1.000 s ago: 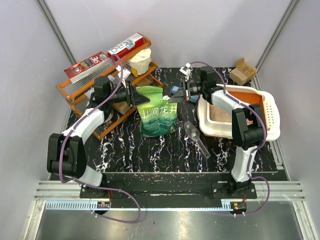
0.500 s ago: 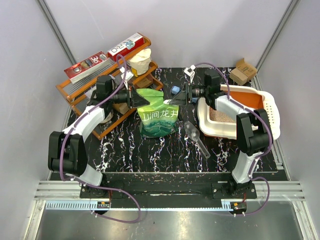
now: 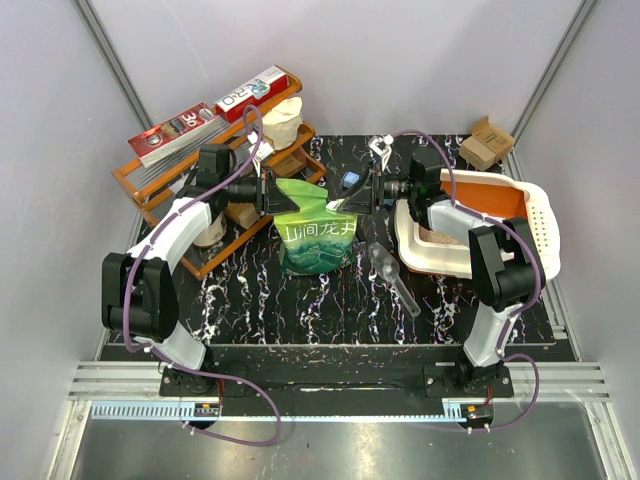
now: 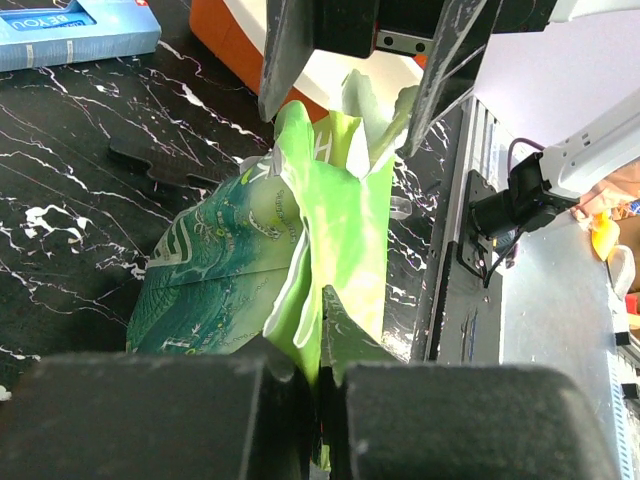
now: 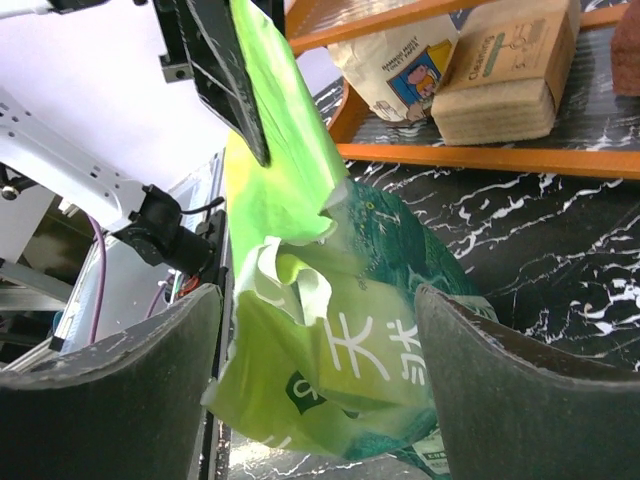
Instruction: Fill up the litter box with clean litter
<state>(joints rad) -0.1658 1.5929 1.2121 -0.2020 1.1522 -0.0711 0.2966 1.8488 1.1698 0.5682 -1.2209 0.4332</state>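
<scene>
A glossy green pouch (image 3: 318, 235) stands mid-table with its top torn open. My left gripper (image 3: 272, 195) is shut on the pouch's top left edge; the left wrist view shows the green film (image 4: 300, 230) pinched between my closed fingers (image 4: 180, 420). My right gripper (image 3: 355, 195) is open at the pouch's top right, with the pouch (image 5: 370, 340) loose between its spread fingers (image 5: 520, 390). The litter box (image 3: 432, 262), white-rimmed and orange inside, sits to the right of the pouch. Some pale clean litter (image 3: 440, 238) shows in it, partly hidden by my right arm.
A clear plastic scoop (image 3: 393, 275) lies in front of the litter box. An orange wire rack (image 3: 215, 215) with boxes and paper bags stands at the back left. A small blue box (image 3: 349, 181) sits behind the pouch, and a cardboard box (image 3: 487, 142) at the back right.
My left gripper has shut on the pouch's top left edge. My right gripper has opened and let go of the top right corner.
</scene>
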